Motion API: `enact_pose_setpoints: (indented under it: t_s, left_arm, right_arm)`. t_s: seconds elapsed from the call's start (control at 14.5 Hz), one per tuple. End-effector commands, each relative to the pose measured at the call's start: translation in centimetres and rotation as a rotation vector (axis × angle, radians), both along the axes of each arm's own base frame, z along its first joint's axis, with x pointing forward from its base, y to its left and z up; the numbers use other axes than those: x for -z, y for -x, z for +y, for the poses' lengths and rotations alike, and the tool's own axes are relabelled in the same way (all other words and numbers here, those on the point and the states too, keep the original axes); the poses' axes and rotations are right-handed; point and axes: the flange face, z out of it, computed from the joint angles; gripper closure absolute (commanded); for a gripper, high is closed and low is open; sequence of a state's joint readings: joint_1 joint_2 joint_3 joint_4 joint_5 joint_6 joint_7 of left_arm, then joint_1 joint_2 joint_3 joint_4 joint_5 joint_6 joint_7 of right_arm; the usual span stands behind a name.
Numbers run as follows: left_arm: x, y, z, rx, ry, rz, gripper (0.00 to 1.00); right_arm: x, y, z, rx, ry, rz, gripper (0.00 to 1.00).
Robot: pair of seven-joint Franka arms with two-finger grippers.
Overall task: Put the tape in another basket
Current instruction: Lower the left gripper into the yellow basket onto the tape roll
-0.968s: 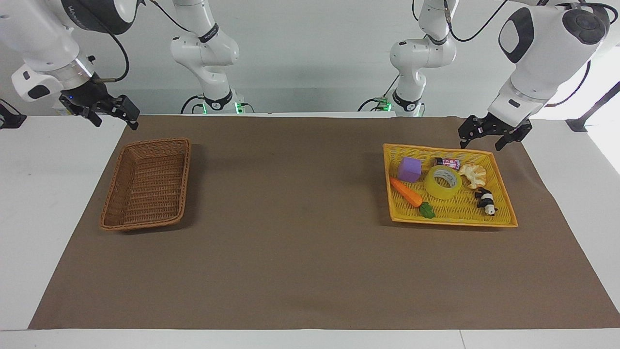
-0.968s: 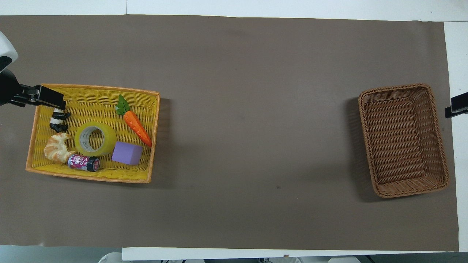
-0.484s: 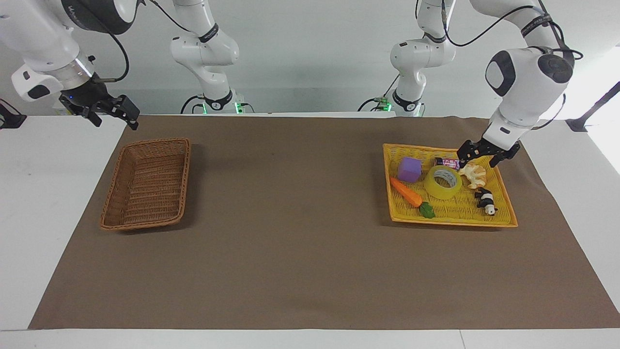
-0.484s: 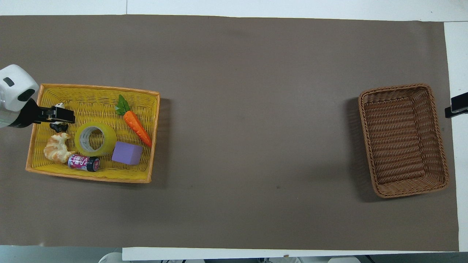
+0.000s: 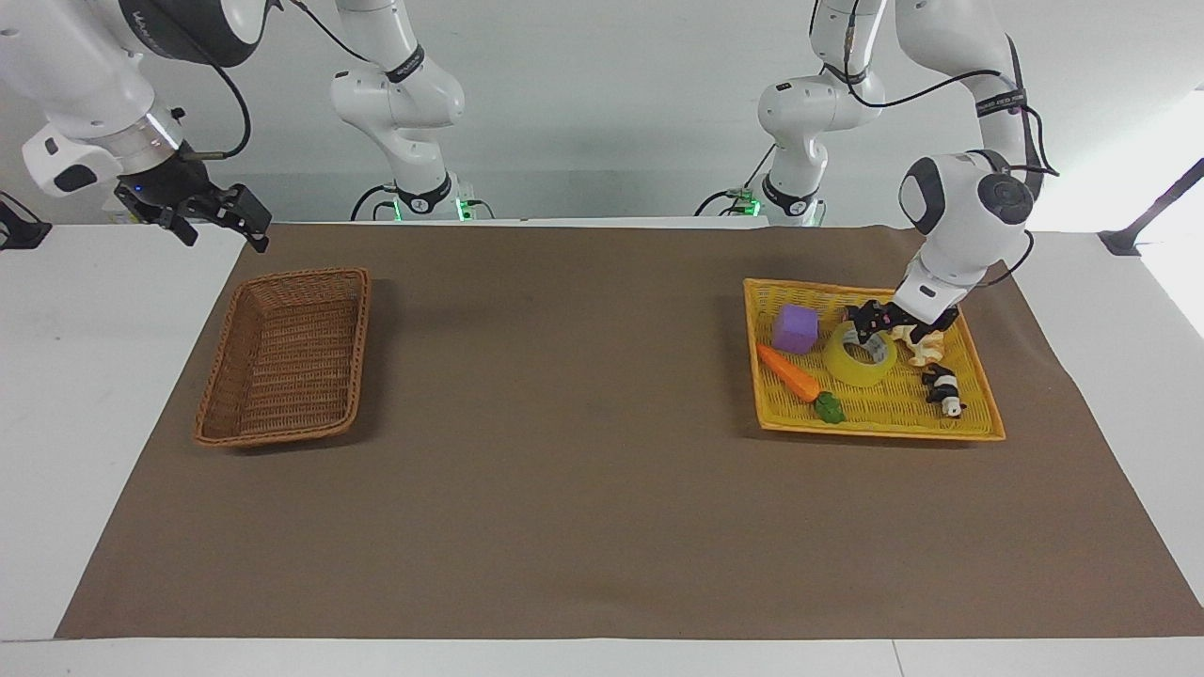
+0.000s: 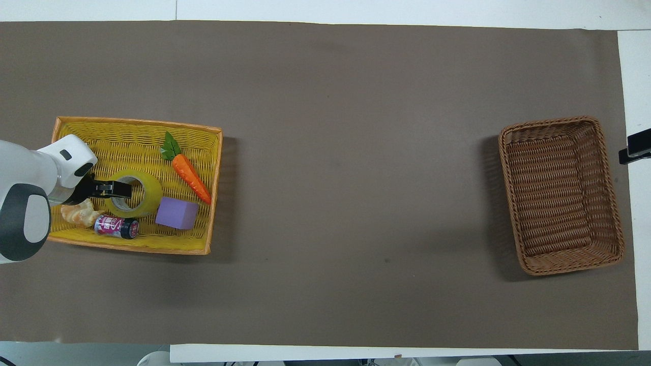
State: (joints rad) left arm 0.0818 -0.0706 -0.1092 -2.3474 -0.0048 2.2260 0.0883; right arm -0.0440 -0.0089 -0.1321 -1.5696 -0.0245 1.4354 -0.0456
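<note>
Overhead view shows us the tape (image 6: pixel 133 193) lying flat in the yellow tray (image 6: pixel 137 131) at the left arm's end of the worktop (image 6: pixel 346 152), its pale core facing up, which leaves the ring's wall free to be pinched from above. Around it in the tray lie a carrot (image 6: pixel 189 174), a purple block (image 6: pixel 176 213), a small can (image 6: pixel 116 226) and a croissant (image 6: pixel 77 214); the facing view adds a toy panda (image 5: pixel 942 388) farther from the robots than the croissant.

We see the left hand (image 6: pixel 118 189) over the tape's rim on the croissant side, its jaws standing wide, nothing held. From the facing view the left hand (image 5: pixel 877 321) sits low over the tape (image 5: pixel 859 354), but we cannot tell whether it touches the ring yet. We judge that it is lining up to straddle the roll's wall, one finger into the core and one outside; the croissant lying just beside the roll leaves little room for the outer finger.

The brown basket (image 6: pixel 561 193) stands at the right arm's end of the worktop, well apart from the tray, with nothing visible in it. The right hand (image 5: pixel 218 212) waits over the worktop's edge by that basket, spread wide and holding nothing. We reckon the task has barely begun: the tape is not yet gripped.
</note>
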Motion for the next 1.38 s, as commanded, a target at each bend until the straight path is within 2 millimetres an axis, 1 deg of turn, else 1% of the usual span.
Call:
enact_pose_setpoints:
  t_s: [0.0,0.21,0.35,0.48,0.55,0.62,0.83,0.9,0.97,1.11,1.18,1.24,1.31]
  left_arm:
    - [0.5,0.3,-0.1,0.016,0.006,-0.018,0.03]
    - [0.9,0.4,0.5,0.005,0.006,-0.038,0.08]
    - [2.4,0.1,0.5,0.005,0.01,-0.023,0.11]
    - [2.9,-0.1,0.5,0.003,0.011,-0.028,0.14]
    - [3.1,-0.1,0.4,0.005,0.012,-0.026,0.2]
    - [3.8,-0.1,0.4,0.006,0.013,-0.013,0.26]
    - [4.9,0.4,0.4,0.053,0.016,0.004,0.35]
    - [5.0,0.4,0.4,0.053,0.017,0.006,0.43]
    - [5.0,0.4,0.4,0.043,0.016,0.006,0.61]
    - [5.0,0.5,0.6,0.038,0.016,0.007,0.93]
    - [5.1,0.4,0.7,0.04,0.016,0.007,1.0]
    - [4.7,0.0,0.9,0.043,0.017,0.006,1.0]
    - [3.7,-1.3,1.2,0.04,0.019,0.001,1.0]
  right_arm:
    - [-0.2,0.5,-0.1,-0.018,-0.006,0.001,0.0]
    - [-0.2,0.4,-0.1,-0.02,-0.006,0.001,0.0]
    - [-0.2,0.4,0.0,-0.021,-0.006,0.0,0.0]
    - [-0.2,0.5,-0.1,-0.018,-0.006,0.0,0.0]
    - [-0.2,0.5,0.0,-0.02,-0.006,0.001,0.0]
    - [-0.2,0.5,-0.1,-0.018,-0.006,0.0,0.0]
    - [-0.2,0.4,0.0,-0.021,-0.006,0.0,0.0]
    - [-0.1,0.4,-0.1,-0.018,-0.008,0.003,0.0]
    - [-0.1,0.4,0.0,-0.02,-0.006,0.003,0.0]
    - [-0.2,0.5,0.0,-0.02,-0.006,0.0,0.0]
    - [-0.2,0.4,0.0,-0.021,-0.006,0.0,0.0]
    - [-0.2,0.5,-0.1,-0.018,-0.006,0.0,0.0]
    - [-0.2,0.4,-0.1,-0.018,-0.006,0.001,0.0]
